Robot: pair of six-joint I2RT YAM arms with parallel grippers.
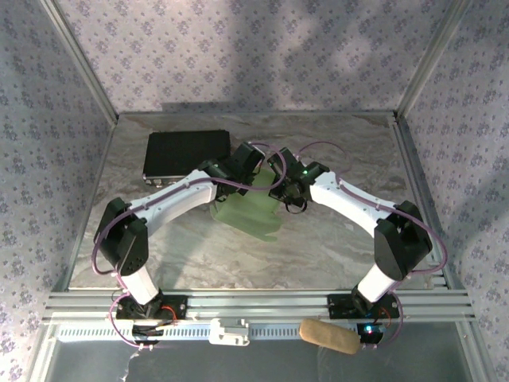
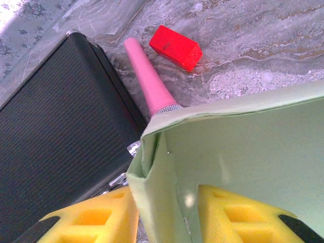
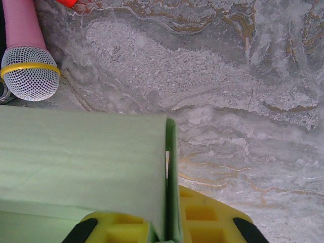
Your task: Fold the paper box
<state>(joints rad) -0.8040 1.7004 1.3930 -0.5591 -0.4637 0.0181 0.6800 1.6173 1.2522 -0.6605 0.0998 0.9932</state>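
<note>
Beside the black case [image 1: 187, 155], toward its right and nearer the arm bases, the paper box [image 1: 253, 211] stood partly raised on the marbled table [image 1: 342, 247], with both arms meeting over it. The left gripper [image 2: 162, 195] straddled the box wall nearest the case, one yellow finger [image 2: 86, 223] outside it and one inside; it could not be told whether they pressed the card. The right gripper [image 3: 167, 212] was clamped on the upright card edge on the box side away from the case. A pink microphone [image 2: 149, 81] lay along the case's side, and a red block [image 2: 174, 46] lay just beyond the microphone.
</note>
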